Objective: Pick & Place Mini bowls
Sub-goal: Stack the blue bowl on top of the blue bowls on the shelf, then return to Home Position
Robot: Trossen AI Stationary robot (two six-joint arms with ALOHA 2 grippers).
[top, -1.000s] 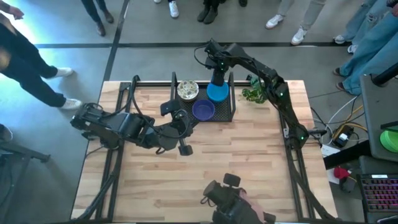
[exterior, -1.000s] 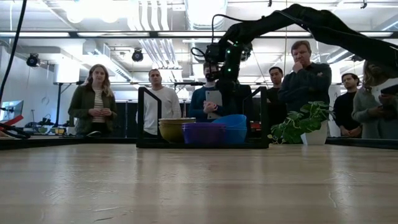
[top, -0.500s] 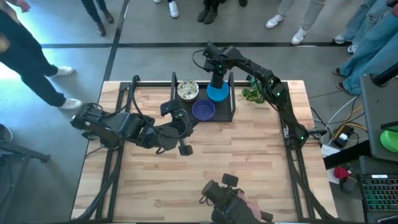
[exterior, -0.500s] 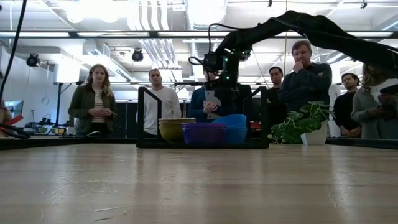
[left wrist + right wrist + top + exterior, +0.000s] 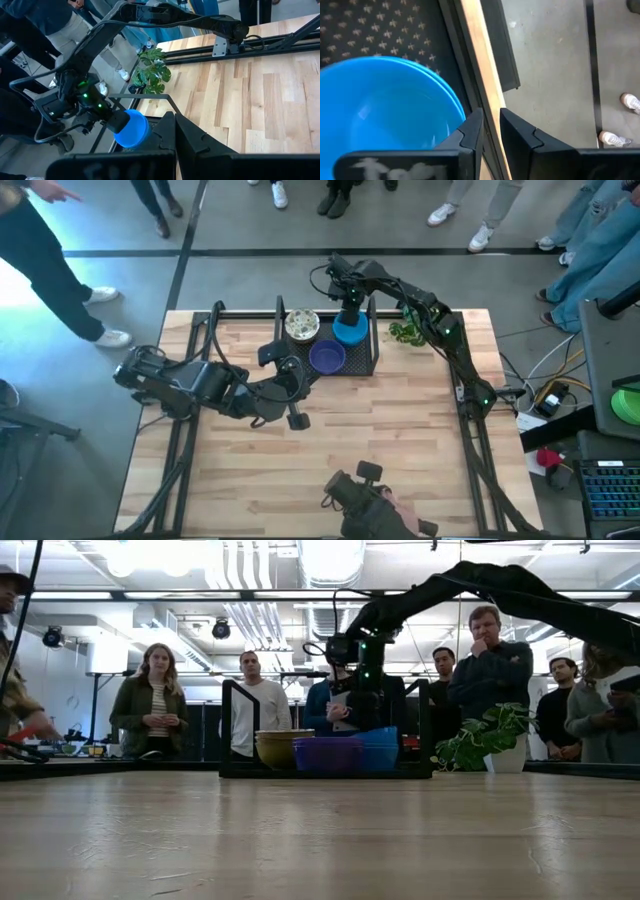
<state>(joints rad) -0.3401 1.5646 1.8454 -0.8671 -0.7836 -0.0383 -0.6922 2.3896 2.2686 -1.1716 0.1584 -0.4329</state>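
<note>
Lower centre of the overhead frame: the left gripper (image 5: 297, 418) hangs well above the wooden table (image 5: 400, 450), fingers pressed together and holding nothing, its arm folded in from the left edge.

Just above it, at upper centre, the black mesh tray (image 5: 372, 362) carries the mini bowls in three stacks: the purple bowls (image 5: 326, 358) nearest, the speckled cream bowls (image 5: 301, 326) to their upper left, and the blue bowls (image 5: 349, 331) to their upper right. From table height all three stacks line up inside the tray at centre frame.

Over the blue stack hangs the right gripper (image 5: 350, 304), its arm reaching in from the right side of the frame. Its wrist camera shows the two dark fingers (image 5: 470, 131) drawn close together, a narrow gap between them, with the blue rim just beside the inner finger; whether the rim is actually pinched cannot be told.

The bowls look light, rigid and smooth-walled, likely slick plastic, and nested bowls may lift together. The thin rim looks the sensible place to take hold, one finger inside, one outside, with a firm pinch.

Farther off, a green leafy plant (image 5: 408, 331) stands right of the tray, and onlookers (image 5: 488, 660) line the room beyond the table.
</note>
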